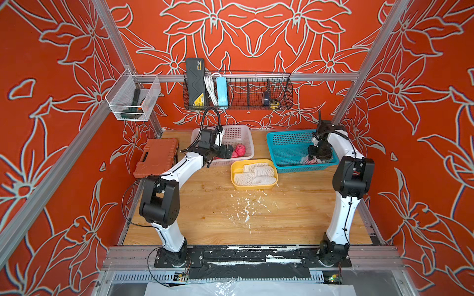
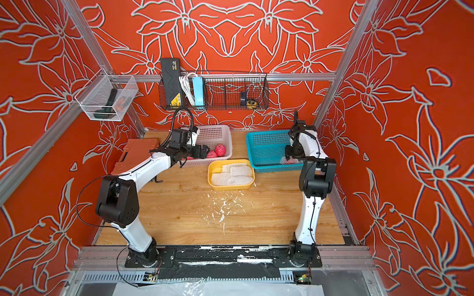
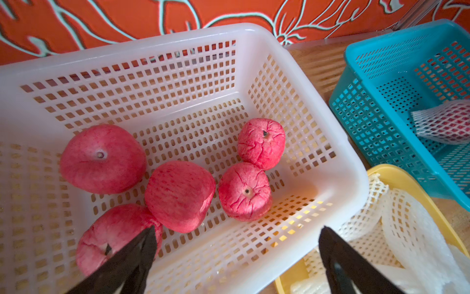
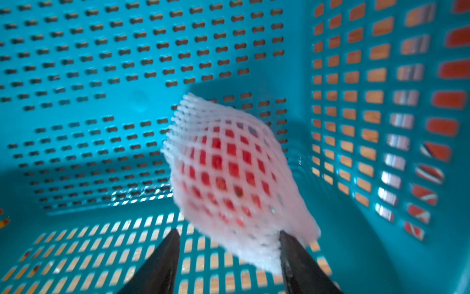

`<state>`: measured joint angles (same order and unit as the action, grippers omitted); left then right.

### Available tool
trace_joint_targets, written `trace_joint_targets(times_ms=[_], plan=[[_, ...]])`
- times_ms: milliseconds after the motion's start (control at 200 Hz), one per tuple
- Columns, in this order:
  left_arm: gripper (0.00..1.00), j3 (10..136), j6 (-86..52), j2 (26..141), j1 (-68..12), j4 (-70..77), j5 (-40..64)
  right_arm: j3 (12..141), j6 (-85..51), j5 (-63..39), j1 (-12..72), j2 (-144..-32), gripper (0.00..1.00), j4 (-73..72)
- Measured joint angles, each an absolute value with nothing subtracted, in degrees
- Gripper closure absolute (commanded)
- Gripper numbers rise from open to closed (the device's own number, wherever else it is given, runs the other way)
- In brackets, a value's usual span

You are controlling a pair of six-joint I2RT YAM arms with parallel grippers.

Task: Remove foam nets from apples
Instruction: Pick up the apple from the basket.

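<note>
Apple in foam net at 5 o'clock corner of teal basket, dead ahead of right jaws: part-open, straddling net's near tail, one jaw touching, nothing clamped. Sleeve axis slanted across gap. Left jaws wide, empty, over bare apples in white basket.

Both top views: bright, even light, soft shadows on worktop; wide-angle bend at edges, colour fringing on wall pattern. Left wrist view: sharp, white basket rim glowing, mild glare. Right wrist view: slightly soft in places, foam net mesh and teal basket holes distinct, shadow across its floor.
</note>
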<state>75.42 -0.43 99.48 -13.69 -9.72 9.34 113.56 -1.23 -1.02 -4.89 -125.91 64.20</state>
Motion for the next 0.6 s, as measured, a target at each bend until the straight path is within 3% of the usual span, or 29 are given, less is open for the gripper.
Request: trace_joint_targets(times_ms=[601], plan=[[0.02,75.0,-0.2,99.5,-13.9,-9.8,9.4,130.7,5.6,-9.1,-0.7,-132.4,0.16,61.3]])
